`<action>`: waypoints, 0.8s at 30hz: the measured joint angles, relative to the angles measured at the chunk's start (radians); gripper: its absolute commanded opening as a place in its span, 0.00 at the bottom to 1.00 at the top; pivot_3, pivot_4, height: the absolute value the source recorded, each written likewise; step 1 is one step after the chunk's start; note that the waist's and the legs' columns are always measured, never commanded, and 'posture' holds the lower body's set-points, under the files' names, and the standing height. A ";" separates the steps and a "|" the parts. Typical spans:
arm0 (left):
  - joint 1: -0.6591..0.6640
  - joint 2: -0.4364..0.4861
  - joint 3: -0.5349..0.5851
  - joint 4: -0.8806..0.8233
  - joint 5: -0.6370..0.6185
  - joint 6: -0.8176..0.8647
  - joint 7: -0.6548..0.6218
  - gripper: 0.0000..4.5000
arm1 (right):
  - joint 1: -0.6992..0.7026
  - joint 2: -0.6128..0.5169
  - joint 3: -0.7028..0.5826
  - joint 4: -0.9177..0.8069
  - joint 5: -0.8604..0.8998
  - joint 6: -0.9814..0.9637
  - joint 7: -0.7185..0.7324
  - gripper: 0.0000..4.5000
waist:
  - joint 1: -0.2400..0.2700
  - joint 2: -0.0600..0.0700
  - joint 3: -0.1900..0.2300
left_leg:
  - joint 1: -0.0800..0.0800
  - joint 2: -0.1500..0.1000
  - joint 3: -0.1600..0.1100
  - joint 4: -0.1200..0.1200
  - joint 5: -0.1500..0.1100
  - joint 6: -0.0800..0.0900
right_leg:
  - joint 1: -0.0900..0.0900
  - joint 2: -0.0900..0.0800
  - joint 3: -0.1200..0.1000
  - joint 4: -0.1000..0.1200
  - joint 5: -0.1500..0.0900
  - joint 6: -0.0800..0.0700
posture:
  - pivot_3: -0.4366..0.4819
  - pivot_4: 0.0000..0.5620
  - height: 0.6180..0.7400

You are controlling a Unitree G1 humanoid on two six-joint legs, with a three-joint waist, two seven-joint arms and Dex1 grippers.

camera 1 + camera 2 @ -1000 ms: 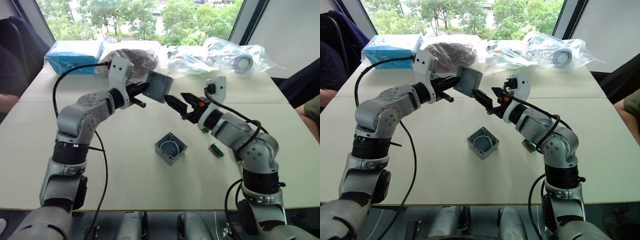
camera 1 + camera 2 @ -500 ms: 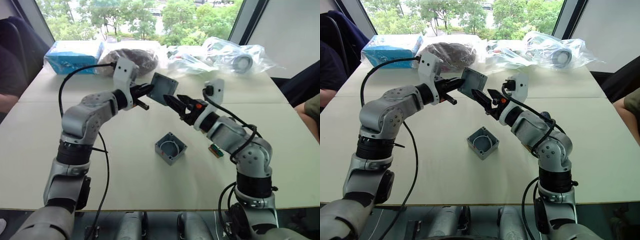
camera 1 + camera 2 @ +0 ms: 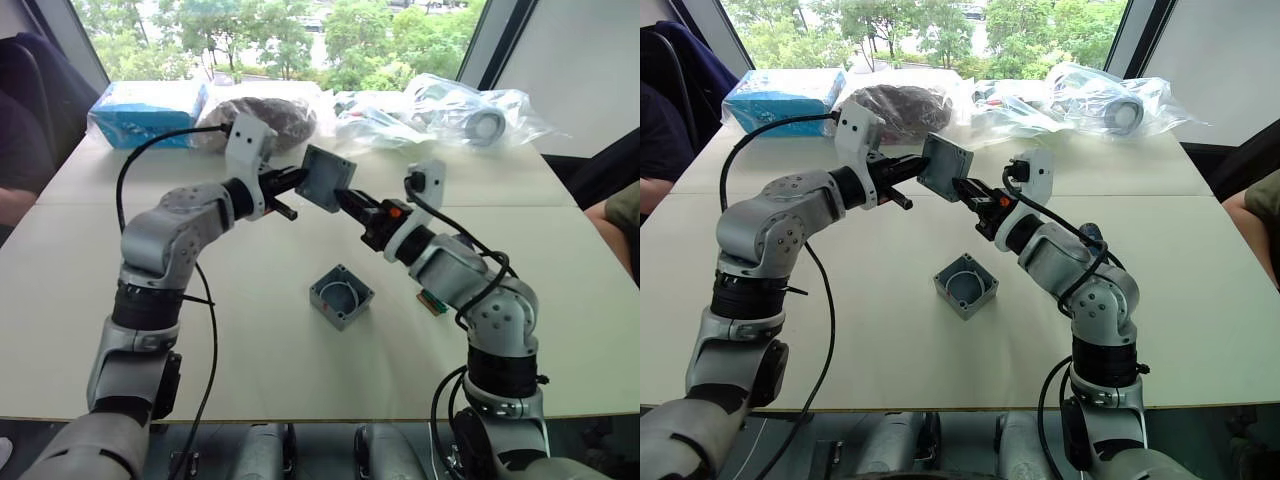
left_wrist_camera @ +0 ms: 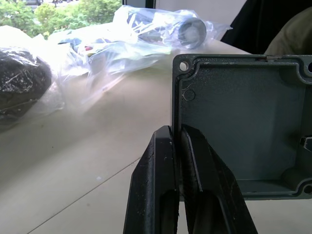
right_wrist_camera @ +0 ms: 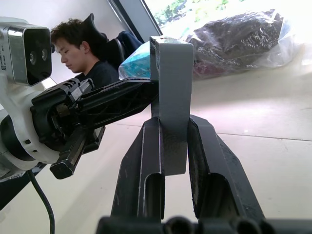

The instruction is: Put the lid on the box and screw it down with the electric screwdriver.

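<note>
The lid (image 3: 325, 178), a flat grey square plate, hangs tilted in the air above the table's middle. My left gripper (image 3: 300, 180) is shut on its left edge; the left wrist view shows the fingers (image 4: 163, 161) pinching the rim of the lid (image 4: 243, 122). My right gripper (image 3: 345, 200) is shut on the lid's opposite lower edge, its fingers (image 5: 204, 156) clamped on both sides of the lid (image 5: 171, 97). The box (image 3: 341, 296), hollow and grey, sits open side up on the table below the lid. The electric screwdriver is mostly hidden behind my right arm.
A small green connector strip (image 3: 432, 300) lies right of the box. Along the table's far edge lie a blue packet (image 3: 148, 110), a dark bagged bundle (image 3: 275, 115) and clear plastic bags (image 3: 470, 110). A person (image 5: 83, 53) sits at the left, another's arm (image 3: 622, 215) at the right.
My right gripper moved slightly left to the lid and closed from wide open onto its edge. The left arm kept its hold, shifting the lid slightly right.
</note>
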 measured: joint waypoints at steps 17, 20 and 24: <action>-0.093 0.144 0.152 0.009 -0.200 0.190 -0.211 0.83 | 0.095 -0.180 0.033 -0.090 -0.241 -0.127 0.023 0.02 | 0.001 0.001 0.000 | -0.003 0.000 0.000 0.000 0.000 0.000 | -0.003 0.000 0.000 0.000 0.000 0.000 | 0.48 0.27 1.00; -0.105 0.138 0.196 0.057 -0.224 0.217 -0.204 0.54 | 0.184 -0.302 0.080 -0.166 -0.357 -0.170 0.079 0.02 | 0.001 0.001 0.001 | -0.003 0.000 0.000 0.000 0.000 0.000 | -0.004 0.000 0.000 0.000 -0.001 0.001 | 0.48 0.27 1.00; -0.119 0.098 0.191 0.101 -0.230 0.223 -0.195 0.17 | 0.287 -0.553 0.235 -0.300 -0.634 -0.358 0.213 0.02 | 0.000 0.000 0.001 | -0.004 0.000 0.000 0.000 0.000 0.000 | -0.004 0.001 0.000 -0.001 -0.001 0.002 | 0.48 0.27 1.00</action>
